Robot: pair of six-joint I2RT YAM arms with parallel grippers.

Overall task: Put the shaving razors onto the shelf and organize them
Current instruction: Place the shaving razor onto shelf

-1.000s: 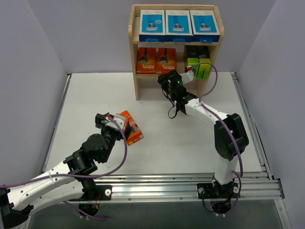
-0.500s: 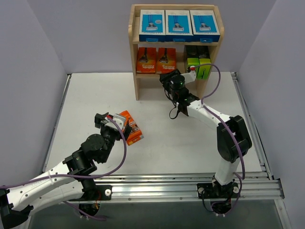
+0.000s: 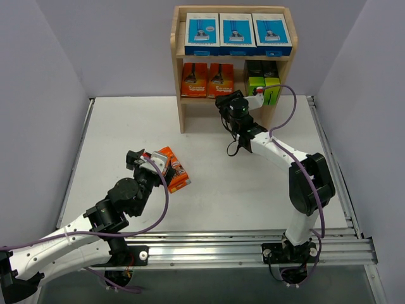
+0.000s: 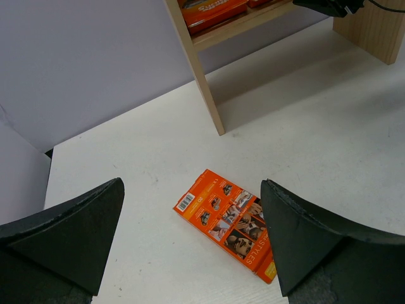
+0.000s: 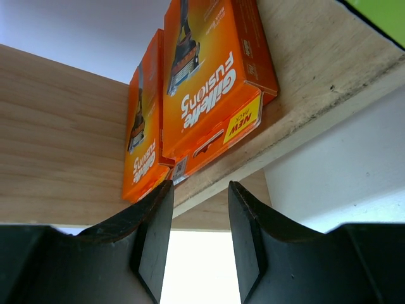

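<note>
The wooden shelf stands at the back of the table. Three blue-and-white razor boxes line its top tier. Two orange packs and two black-and-lime boxes stand on the middle tier. One orange pack lies flat on the table. My left gripper hovers over it, open and empty; in the left wrist view the pack lies partly under the right finger. My right gripper is open and empty at the middle tier's front edge, just below the orange packs.
Purple walls close in the table on the left, back and right. An aluminium rail runs along the near edge by the arm bases. A lime box corner shows on the shelf board to the right of my right gripper.
My right gripper has moved slightly right and closer to the shelf's middle tier. The left arm and the orange pack on the table have not moved.
</note>
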